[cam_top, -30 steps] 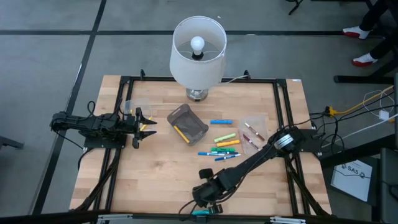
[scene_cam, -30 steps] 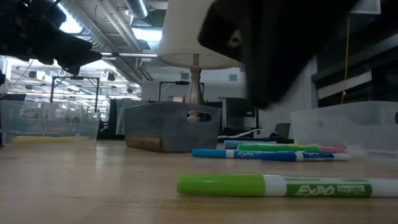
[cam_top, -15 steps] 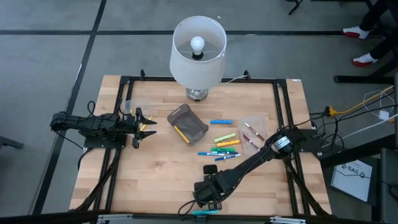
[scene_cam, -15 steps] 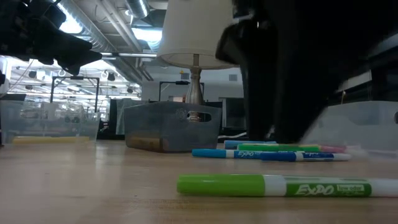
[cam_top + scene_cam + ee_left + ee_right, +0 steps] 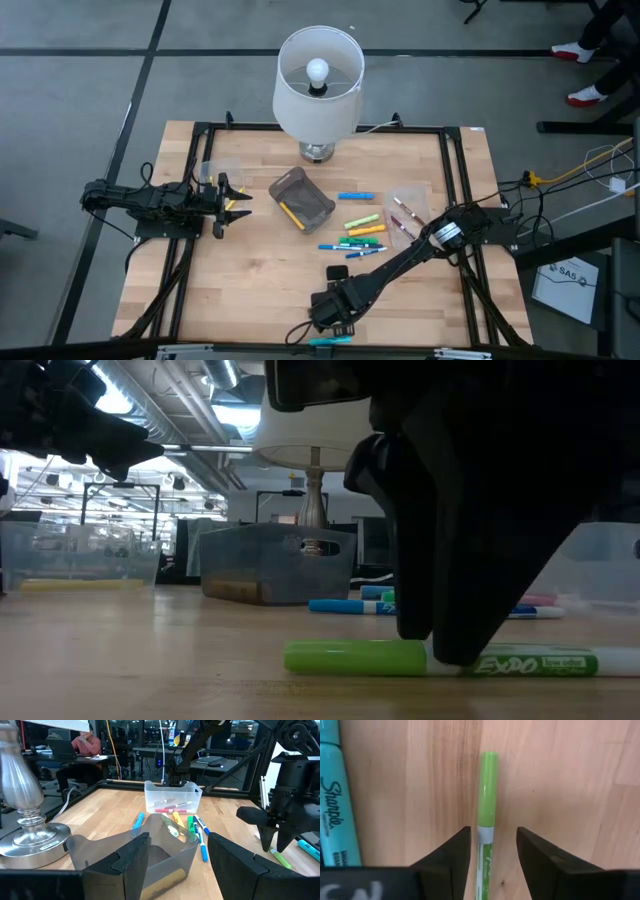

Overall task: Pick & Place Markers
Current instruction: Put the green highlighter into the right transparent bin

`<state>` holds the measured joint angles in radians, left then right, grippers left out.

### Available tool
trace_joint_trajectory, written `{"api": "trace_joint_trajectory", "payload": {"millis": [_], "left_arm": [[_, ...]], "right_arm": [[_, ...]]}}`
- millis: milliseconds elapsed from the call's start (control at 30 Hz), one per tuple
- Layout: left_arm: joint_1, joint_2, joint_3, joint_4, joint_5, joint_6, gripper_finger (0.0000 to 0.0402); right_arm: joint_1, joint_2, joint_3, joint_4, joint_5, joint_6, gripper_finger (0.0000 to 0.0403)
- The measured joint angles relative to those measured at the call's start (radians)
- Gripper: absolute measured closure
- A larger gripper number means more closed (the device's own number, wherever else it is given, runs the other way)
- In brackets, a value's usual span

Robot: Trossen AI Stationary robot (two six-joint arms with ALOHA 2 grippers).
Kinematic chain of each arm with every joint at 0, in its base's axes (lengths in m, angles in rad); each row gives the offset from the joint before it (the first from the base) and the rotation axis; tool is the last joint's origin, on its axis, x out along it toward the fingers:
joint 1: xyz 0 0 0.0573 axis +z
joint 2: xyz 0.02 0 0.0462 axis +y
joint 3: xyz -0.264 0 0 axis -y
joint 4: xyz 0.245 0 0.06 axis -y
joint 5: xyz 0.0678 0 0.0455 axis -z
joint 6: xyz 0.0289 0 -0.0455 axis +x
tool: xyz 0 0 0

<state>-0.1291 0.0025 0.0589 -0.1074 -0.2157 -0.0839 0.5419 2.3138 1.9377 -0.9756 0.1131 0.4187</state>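
High view is giving us the wooden table (image 5: 250,280) inside its black frame (image 5: 200,128), and the biggest thing on it is the lamp (image 5: 318,82), white shade and unlit bulb, sitting at the far edge.

Next down in size, the right arm (image 5: 420,252) is stretching diagonally toward the near edge, and the right gripper (image 5: 492,851) is hanging right over a green marker (image 5: 486,815), fingers (image 5: 451,855) spread to either side of the white barrel and not pinching it. From table height that gripper is blocking most of the room behind and covering the middle of the same marker, green cap sticking out one side, printed barrel the other. Just beside it a cyan Sharpie (image 5: 337,810) is lying parallel on the wood.

Over on the left, the left gripper (image 5: 228,199) is waiting with fingers apart, aimed at the grey bin (image 5: 150,852) just in front of it; something yellow is lying in that bin.

Beyond the bin, the loose markers (image 5: 362,232) are lying scattered mid-table: blue, yellow, green, orange. A clear tray (image 5: 172,799) past them is holding a few pink ones. Another clear tray (image 5: 80,565) is sitting by the left arm with a yellow marker inside.
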Motion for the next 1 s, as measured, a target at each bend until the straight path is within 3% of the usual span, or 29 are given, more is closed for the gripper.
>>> {"api": "trace_joint_trajectory", "payload": {"millis": [433, 800, 1000], "left_arm": [[0.0, 0.0, 0.0, 0.0, 0.0, 0.0, 0.0205], [0.0, 0.0, 0.0, 0.0, 0.0, 0.0, 0.0205], [0.0, 0.0, 0.0, 0.0, 0.0, 0.0, 0.0205]], "right_arm": [[-0.004, -0.007, -0.068, 0.033, -0.001, 0.03, 0.0293], [-0.009, -0.006, -0.07, 0.044, -0.001, 0.022, 0.0368], [-0.009, -0.005, -0.07, 0.051, 0.0, 0.057, 0.037]]}}
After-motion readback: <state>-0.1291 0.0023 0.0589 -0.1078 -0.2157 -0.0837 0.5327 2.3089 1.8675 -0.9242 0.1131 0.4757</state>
